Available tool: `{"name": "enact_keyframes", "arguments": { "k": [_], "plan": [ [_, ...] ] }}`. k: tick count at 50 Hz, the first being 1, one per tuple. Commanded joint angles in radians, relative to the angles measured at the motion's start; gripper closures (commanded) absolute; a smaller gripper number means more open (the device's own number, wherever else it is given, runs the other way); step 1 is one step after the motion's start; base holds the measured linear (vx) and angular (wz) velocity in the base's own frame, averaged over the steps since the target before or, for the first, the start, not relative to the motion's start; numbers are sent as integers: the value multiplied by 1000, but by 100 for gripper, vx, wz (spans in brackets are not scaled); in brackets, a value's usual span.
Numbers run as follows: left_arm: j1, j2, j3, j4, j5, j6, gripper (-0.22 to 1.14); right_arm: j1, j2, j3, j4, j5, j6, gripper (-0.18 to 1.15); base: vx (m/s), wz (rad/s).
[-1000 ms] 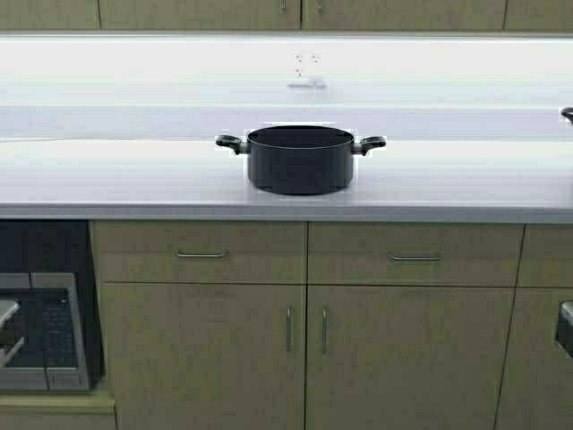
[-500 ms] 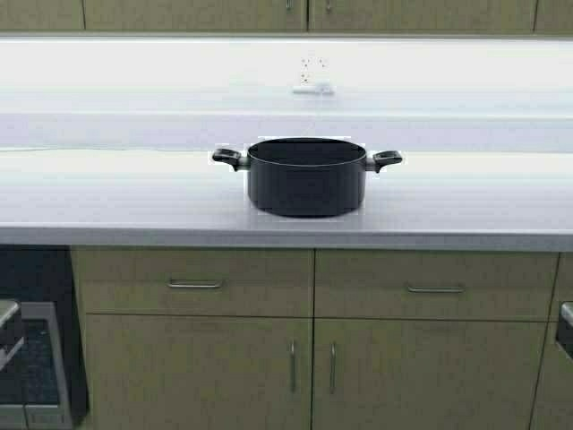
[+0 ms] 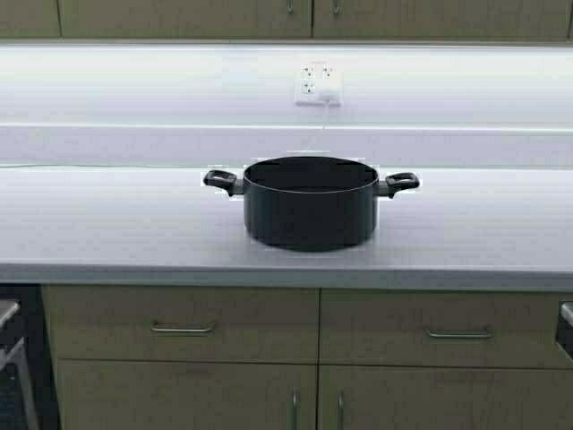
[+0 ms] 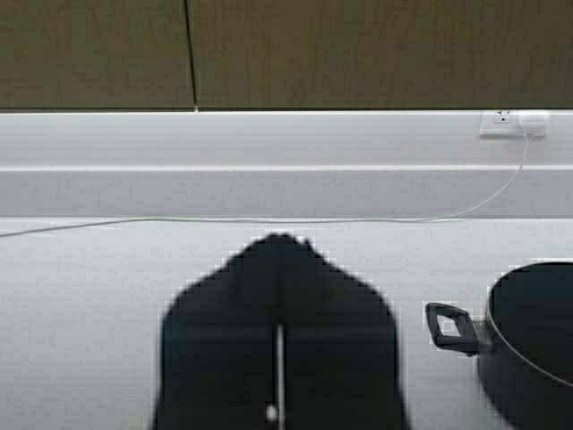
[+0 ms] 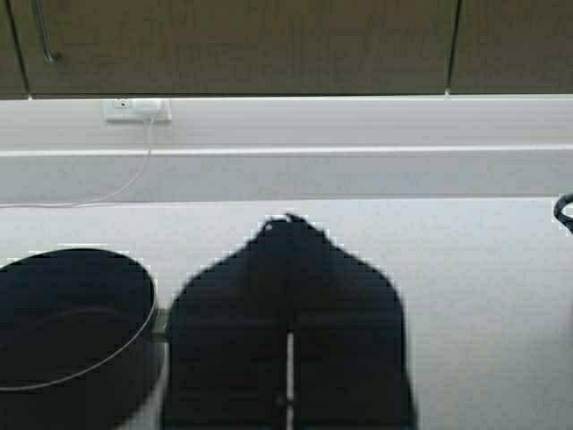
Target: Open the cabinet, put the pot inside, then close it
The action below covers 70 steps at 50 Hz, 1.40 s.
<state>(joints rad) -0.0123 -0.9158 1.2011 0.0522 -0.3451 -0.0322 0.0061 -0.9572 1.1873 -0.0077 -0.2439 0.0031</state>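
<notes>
Evidently the robot faced the pot (image 3: 310,203), standing free on the countertop (image 3: 107,224) below the shut cabinet (image 3: 309,16), because both the left gripper (image 4: 279,260) and right gripper (image 5: 288,237) had jaws pressed together, holding nothing.

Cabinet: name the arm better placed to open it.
Right, probably. Right gripper sits close beside the pot, a cabinet pull in its view; left gripper is farther off, none in view.
</notes>
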Motion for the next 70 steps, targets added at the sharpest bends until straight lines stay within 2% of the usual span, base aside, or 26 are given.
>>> {"name": "enact_keyframes", "arguments": {
  "k": [1,43,46,49,51,52,54,56,57,59,62,64,70],
  "plan": [
    [2,3,-11,2,-5,-8,88,2,2,-17,-2,-6,0,92,25,1],
    [2,11,-11,2,-15,-37,86,6,-44,-9,5,32,9,91,16,0],
    [-11,3,-11,-2,-15,-55,79,32,-44,-11,8,31,34,83,2,-1],
    [-44,-9,-14,0,-11,-87,61,77,-37,-12,2,28,60,63,1,0],
    [-74,-14,-20,3,5,-106,42,112,-34,-15,-3,26,64,44,1,0],
    [-89,-14,-23,8,15,-110,31,138,-32,-18,-6,26,61,26,1,-1],
    [-126,-9,-37,25,41,-114,7,176,-32,-25,-8,21,60,4,2,-1],
    [-169,-2,-51,46,74,-120,-14,213,-32,-32,-8,12,64,-13,2,-1],
    [-192,2,-57,54,87,-121,-20,232,-32,-38,-5,8,67,-17,2,-2],
    [-245,11,-67,64,109,-120,-21,273,-28,-52,-3,0,64,-14,1,-1],
    [-325,38,-92,77,114,-118,-10,327,-3,-89,-2,0,63,-4,1,-1],
    [-374,69,-114,84,110,-118,-6,359,34,-115,-2,0,60,-2,1,-1],
    [-469,232,-196,101,26,-110,-10,437,193,-216,-5,-25,57,-4,1,0]
  ]
}}
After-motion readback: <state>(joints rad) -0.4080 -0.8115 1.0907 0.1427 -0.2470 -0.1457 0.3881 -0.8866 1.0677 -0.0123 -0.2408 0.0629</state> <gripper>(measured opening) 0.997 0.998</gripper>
